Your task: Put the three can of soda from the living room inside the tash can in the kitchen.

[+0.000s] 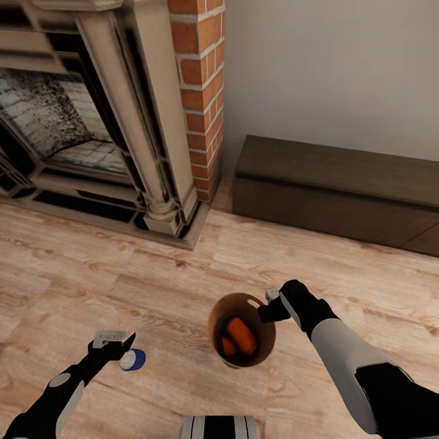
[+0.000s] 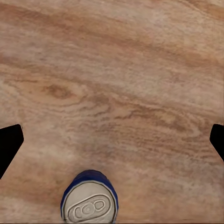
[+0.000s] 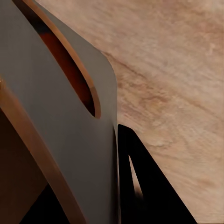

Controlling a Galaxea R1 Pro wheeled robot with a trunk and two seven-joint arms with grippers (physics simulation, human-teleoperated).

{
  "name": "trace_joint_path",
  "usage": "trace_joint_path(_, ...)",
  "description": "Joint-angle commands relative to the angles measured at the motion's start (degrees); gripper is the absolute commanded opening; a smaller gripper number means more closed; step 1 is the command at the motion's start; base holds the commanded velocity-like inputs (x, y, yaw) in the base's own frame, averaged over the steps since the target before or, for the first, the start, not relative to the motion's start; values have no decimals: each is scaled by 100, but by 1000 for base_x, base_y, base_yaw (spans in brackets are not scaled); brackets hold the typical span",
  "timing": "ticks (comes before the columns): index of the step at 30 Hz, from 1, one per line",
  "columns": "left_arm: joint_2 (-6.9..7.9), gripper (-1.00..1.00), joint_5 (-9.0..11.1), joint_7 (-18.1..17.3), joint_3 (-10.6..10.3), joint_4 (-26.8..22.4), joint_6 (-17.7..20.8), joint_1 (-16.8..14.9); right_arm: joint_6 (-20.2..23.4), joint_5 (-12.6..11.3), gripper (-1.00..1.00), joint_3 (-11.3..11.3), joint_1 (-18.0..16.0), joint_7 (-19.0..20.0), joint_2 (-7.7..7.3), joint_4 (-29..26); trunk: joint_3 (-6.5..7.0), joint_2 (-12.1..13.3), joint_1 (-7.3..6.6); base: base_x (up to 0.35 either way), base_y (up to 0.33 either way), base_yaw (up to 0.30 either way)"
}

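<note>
The grey trash can [image 1: 214, 326] with its copper inside is over the wood floor in the living room, and two orange soda cans [image 1: 242, 335] [image 1: 228, 346] lie inside it. My right gripper [image 1: 269, 308] is shut on its far rim; in the right wrist view the bin's wall [image 3: 60, 130] runs between the dark fingers [image 3: 149, 186]. The blue soda can [image 1: 132, 360] stands upright on the floor, pale top up [image 2: 89, 205]. My left gripper [image 1: 121, 345] hovers just beside and above it, open wide [image 2: 112, 144], with the can just outside the span of the fingers.
The ornate stone fireplace [image 1: 73, 122] and its step fill the far left, with the red brick column [image 1: 198, 91] beside it. A long low dark-brown cabinet [image 1: 341, 189] runs along the wall at the far right. Light wood floor [image 1: 183, 274] lies between them and me.
</note>
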Motion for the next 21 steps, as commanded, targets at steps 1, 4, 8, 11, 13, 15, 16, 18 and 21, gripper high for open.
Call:
trace_joint_path(1,1,100,2,0,1,16,-17,-2,47,-109,-100,-8,-13,31,-1,4,-18,-42,22,0,0,0)
trace_joint_path(4,3,100,4,-1,3,50,-62,-4,422,-107,-100,-10,-203,40,-17,-5,-72,-162,88,0,0,0)
trace_joint_path(8,4,100,2,-8,4,73,-85,-4,789,-104,-100,-16,-638,46,-48,-8,-144,-322,176,0,0,0)
trace_joint_path(11,4,100,4,-9,4,95,-94,-3,789,-123,-100,-36,-1093,53,-48,27,-198,-443,242,0,0,0)
trace_joint_path(13,4,100,4,-10,4,99,-95,-5,789,-123,-100,-54,-1264,55,-30,43,-234,-523,286,0,0,0)
trace_joint_path(15,4,100,5,-11,4,101,-96,-5,789,-123,-100,-71,-1425,56,-27,70,-269,-603,330,0,0,0)
trace_joint_path(16,4,100,5,-10,4,101,-96,-5,789,-123,-100,-79,-1470,56,-37,77,-287,-643,351,0,0,0)
trace_joint_path(18,4,100,5,-10,4,102,-96,-5,789,-123,-100,-123,-1519,57,-58,83,-323,-724,395,0,0,0)
trace_joint_path(21,8,100,12,-38,16,115,-91,-6,789,-122,-100,-203,-1547,57,-71,82,-377,-844,461,0,0,0)
